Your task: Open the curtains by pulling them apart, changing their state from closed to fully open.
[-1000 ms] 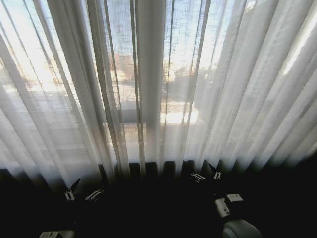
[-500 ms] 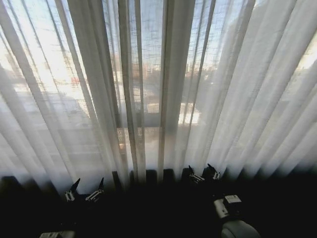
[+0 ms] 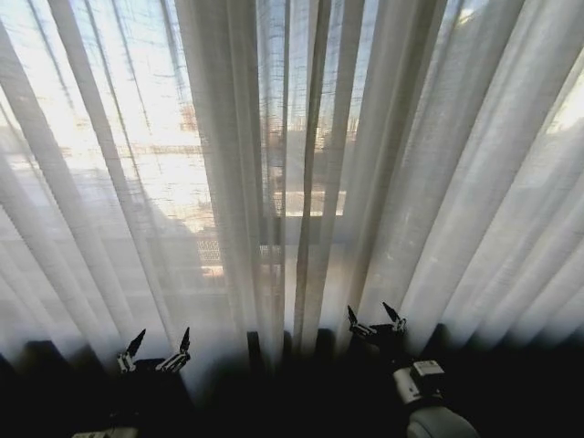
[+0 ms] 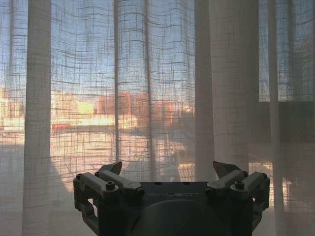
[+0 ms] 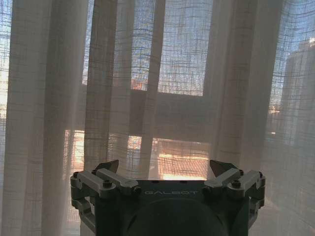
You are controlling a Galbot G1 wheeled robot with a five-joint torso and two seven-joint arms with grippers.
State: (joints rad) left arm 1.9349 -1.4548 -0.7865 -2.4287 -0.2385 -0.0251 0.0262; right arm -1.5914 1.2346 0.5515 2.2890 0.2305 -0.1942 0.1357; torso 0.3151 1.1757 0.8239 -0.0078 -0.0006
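The curtains (image 3: 228, 182) hang shut across the whole window, sheer white with many vertical pleats and thicker folds near the middle. My left gripper (image 3: 161, 341) is low on the left, open, just short of the fabric. My right gripper (image 3: 375, 316) is low and right of the middle, open, its fingertips close to the pleats. In the left wrist view the curtains (image 4: 157, 88) stand right ahead of the open left gripper (image 4: 167, 169). The right wrist view shows the curtains (image 5: 103, 98) in front of the open right gripper (image 5: 164, 166). Nothing is held.
Behind the fabric a dark window frame bar (image 5: 167, 110) and outdoor buildings show through. The floor strip below the curtain hem is dark.
The head view has shifted: the curtain folds sit further right and lower in the picture, and the fabric looks nearer. Both grippers stay open, the right one slightly higher.
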